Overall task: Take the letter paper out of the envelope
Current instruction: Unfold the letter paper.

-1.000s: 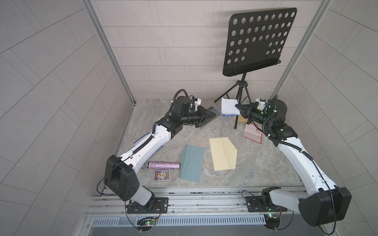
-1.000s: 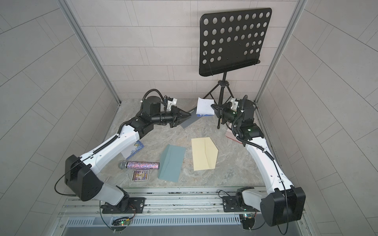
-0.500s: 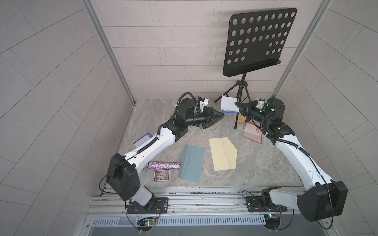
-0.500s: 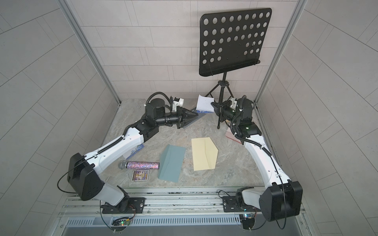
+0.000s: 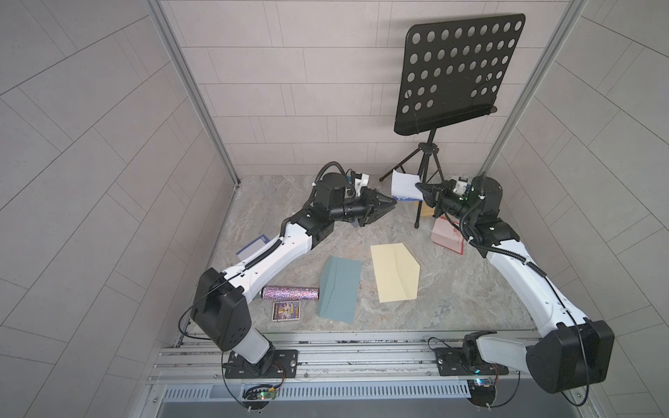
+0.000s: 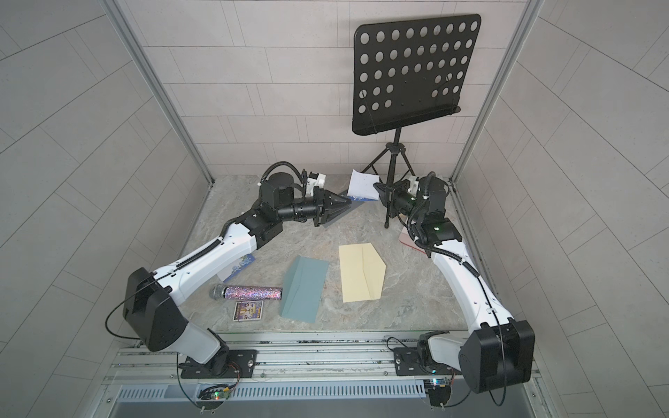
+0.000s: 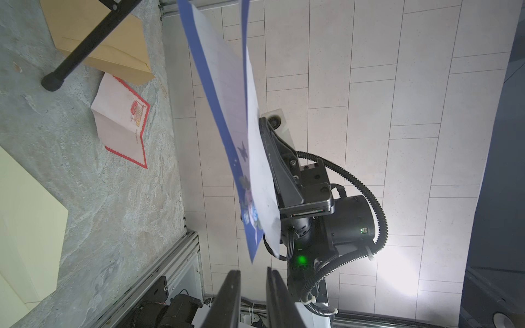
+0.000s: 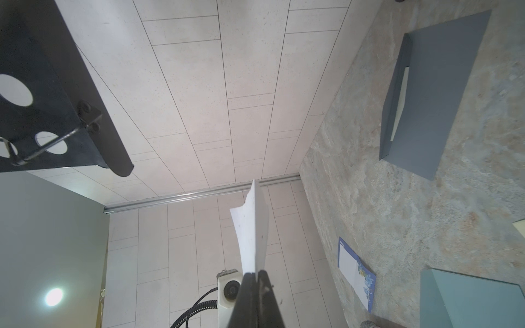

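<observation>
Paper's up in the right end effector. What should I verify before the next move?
1. Right end effector shut on the letter paper: ok.
2. Letter paper fully out of the grey-blue envelope, which lies apart from it on the table: ok.
3. Left end effector empty, with its jaws slightly parted just short of the paper's edge: ok.
4. Envelope empty: cannot tell. A pale strip shows in its mouth, either lining or another sheet.
5. Paper clear of the music stand legs: cannot tell. They overlap in both top views.
</observation>
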You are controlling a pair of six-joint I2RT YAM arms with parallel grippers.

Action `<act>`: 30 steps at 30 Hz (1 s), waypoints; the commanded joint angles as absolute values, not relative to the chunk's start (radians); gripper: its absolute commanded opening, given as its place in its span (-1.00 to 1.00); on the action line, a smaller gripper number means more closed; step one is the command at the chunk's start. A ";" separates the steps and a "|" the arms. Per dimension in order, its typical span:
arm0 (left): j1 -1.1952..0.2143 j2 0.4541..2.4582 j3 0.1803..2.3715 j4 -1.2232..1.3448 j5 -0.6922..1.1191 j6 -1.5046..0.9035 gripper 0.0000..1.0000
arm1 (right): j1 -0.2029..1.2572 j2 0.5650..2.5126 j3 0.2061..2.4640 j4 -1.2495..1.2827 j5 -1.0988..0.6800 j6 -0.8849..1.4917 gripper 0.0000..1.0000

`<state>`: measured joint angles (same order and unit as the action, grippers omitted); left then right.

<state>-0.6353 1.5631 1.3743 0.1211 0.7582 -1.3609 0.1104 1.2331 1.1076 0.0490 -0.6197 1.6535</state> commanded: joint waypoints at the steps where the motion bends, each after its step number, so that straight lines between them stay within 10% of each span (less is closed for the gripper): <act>1: -0.634 1.534 1.386 0.134 0.750 -1.370 -0.53 | 0.108 1.214 1.114 0.080 -0.610 1.675 -1.00; 30: -0.632 1.572 1.402 0.128 0.747 -1.371 -0.51 | 0.110 1.157 1.064 0.072 -0.641 1.691 -1.00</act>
